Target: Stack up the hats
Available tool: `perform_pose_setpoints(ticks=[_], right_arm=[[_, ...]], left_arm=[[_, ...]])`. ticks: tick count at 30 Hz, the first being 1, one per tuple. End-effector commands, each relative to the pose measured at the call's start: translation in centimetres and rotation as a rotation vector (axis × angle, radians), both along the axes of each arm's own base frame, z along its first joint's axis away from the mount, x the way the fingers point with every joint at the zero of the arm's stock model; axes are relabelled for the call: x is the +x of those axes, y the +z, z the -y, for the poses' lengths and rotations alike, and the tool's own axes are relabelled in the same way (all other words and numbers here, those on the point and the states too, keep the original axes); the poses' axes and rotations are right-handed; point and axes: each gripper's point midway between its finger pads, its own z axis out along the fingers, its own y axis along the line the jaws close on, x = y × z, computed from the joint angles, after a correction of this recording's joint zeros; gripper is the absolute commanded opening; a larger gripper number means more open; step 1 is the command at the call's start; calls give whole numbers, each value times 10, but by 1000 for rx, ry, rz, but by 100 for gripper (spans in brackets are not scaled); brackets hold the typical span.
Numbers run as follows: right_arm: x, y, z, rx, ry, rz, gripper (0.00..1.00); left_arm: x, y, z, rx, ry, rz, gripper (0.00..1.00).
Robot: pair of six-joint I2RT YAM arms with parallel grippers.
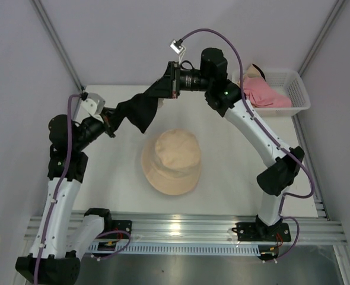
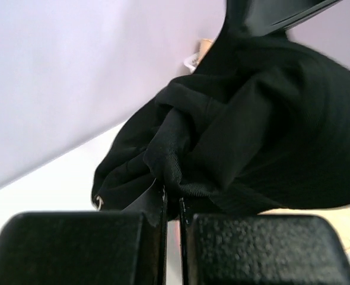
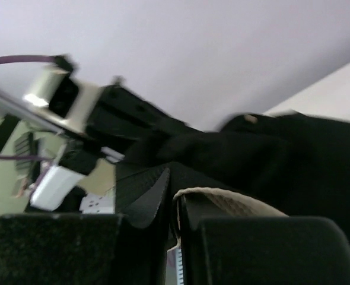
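The left hand [image 2: 172,208] is clenched on a bunched fold of the black hat [image 1: 138,110]. The right hand [image 1: 166,86] pinches its opposite edge, so the hat hangs stretched between them above the bench [image 1: 234,172]. Just nearer, the peach hat [image 1: 170,161] lies crown up on the bench. At the far right, the pink hat [image 1: 264,94] sits in the white basket [image 1: 299,89], possibly with another hat behind it.

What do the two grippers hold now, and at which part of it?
Both hold the black hat: the left gripper pinches a fold of fabric at one side, the right gripper pinches the opposite side.
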Motion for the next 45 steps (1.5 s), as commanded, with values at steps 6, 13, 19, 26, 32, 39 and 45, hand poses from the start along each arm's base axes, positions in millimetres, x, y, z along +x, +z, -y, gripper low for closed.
perform_pose_setpoints(ticks=[6, 13, 19, 26, 32, 39, 45], right_arm=[[30, -14, 52, -86, -381, -8, 6], [7, -61, 78, -118, -441, -62, 0], [-17, -72, 104, -118, -476, -18, 0], [-23, -63, 127, -103, -485, 77, 0], [-44, -122, 143, -87, -416, -22, 11], [-70, -175, 160, -139, -426, -161, 17], [-92, -190, 172, -150, -441, -199, 50]], left_arm=[[-83, 59, -3, 256, -59, 185, 1], [-115, 51, 22, 240, -228, 158, 1], [-116, 20, 52, 250, -330, 63, 1], [-93, -11, 80, 338, -342, -18, 1], [-74, -54, 86, 420, -313, -108, 0], [-85, -78, 87, 466, -351, -189, 1], [-110, -83, 90, 441, -417, -211, 1]])
